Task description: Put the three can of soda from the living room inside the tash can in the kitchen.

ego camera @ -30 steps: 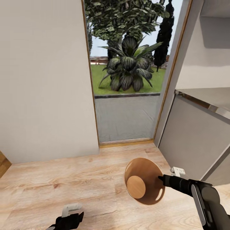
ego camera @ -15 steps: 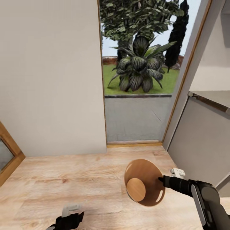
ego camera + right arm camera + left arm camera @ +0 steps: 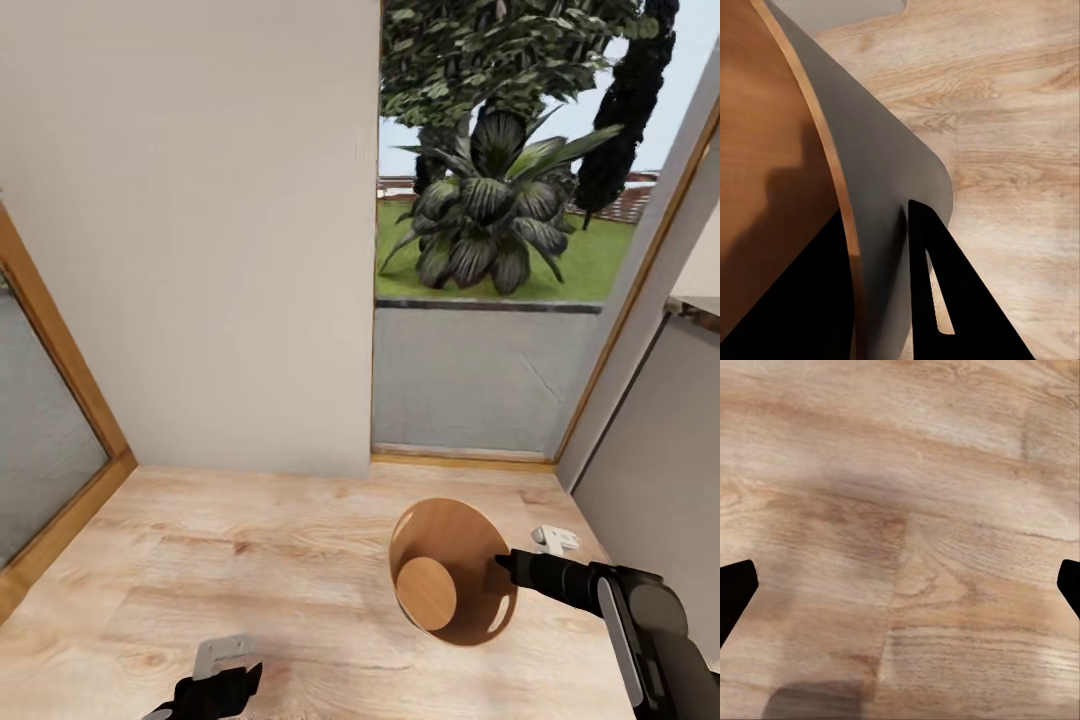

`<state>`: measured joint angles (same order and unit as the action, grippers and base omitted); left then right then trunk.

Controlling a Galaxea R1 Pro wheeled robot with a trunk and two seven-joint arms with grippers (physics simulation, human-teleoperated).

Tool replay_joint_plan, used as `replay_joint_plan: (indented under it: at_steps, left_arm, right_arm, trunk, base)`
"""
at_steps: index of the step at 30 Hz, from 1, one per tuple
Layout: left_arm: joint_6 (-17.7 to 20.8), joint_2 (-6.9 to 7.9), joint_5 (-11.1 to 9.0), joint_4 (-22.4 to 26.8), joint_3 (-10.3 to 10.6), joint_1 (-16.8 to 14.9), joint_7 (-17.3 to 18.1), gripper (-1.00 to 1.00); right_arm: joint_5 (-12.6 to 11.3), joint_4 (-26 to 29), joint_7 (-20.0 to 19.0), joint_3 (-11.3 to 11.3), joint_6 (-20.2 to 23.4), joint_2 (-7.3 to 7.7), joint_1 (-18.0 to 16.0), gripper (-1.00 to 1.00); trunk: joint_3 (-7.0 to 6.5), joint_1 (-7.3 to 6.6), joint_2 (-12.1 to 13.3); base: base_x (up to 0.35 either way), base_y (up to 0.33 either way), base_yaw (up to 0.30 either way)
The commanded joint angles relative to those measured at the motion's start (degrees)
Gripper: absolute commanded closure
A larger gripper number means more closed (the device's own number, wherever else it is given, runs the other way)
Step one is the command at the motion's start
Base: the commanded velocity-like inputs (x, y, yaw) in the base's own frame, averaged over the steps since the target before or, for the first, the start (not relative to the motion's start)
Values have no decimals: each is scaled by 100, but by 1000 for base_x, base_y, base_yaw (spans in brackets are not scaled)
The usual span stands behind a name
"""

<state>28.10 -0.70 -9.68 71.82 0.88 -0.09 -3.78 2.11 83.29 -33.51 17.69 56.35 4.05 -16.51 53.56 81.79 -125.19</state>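
Note:
The tash can (image 3: pixel 450 572) is a round tapered bin with a glossy brown inside. It hangs tilted just above the pale wood floor at lower centre of the head view. My right gripper (image 3: pixel 506 566) is shut on its right rim. In the right wrist view my right gripper (image 3: pixel 877 214) has one finger inside and one outside the tash can wall (image 3: pixel 874 150). My left gripper (image 3: pixel 222 680) hangs low at the bottom left, and my left gripper (image 3: pixel 900 585) stands open over bare floor. The cans of soda are out of view.
A white wall (image 3: pixel 200 250) stands ahead. Right of it a wood-framed glass door (image 3: pixel 470 380) looks onto a garden. A second wood-framed glass panel (image 3: pixel 50 420) is at the left. A grey cabinet side (image 3: pixel 655 460) closes off the right. Wood floor (image 3: pixel 250 560) lies between.
The whole picture has shifted right, so the camera has turned left. The left glass panel has come into view. The bin and both grippers keep their places in the picture.

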Motion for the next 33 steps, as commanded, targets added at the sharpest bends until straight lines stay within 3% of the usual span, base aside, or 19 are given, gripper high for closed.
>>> replay_joint_plan:
  at_steps: [1,7,19,23,27,33]
  left_arm:
    - [1,0,1,-1,0,0,0,-100]
    - [3,0,1,-1,0,0,0,-100]
    - [3,0,-7,-1,0,0,0,-100]
    - [3,8,-5,-3,-6,0,0,-100]
    - [3,0,-7,-17,-9,0,0,-100]
    - [3,0,-7,-11,-9,0,0,-100]
  right_arm:
    - [-185,3,-24,-3,47,-1,-1,100]
    - [-198,3,-19,-3,84,0,-1,100]
    - [-237,11,-31,1,263,-1,-1,100]
    - [-246,12,-33,-19,280,-9,-1,100]
    - [-176,13,-20,-30,252,-173,-1,100]
    - [-152,13,-8,-37,238,-247,-1,100]
  trunk:
    - [-1,0,0]
    - [-1,0,0]
    - [-1,0,0]
    - [-1,0,0]
    - [-1,0,0]
    - [-1,0,0]
  base:
    - [0,0,286]
    - [0,0,208]
    - [0,0,15]
    - [0,0,277]
    - [0,0,298]
    - [0,0,299]
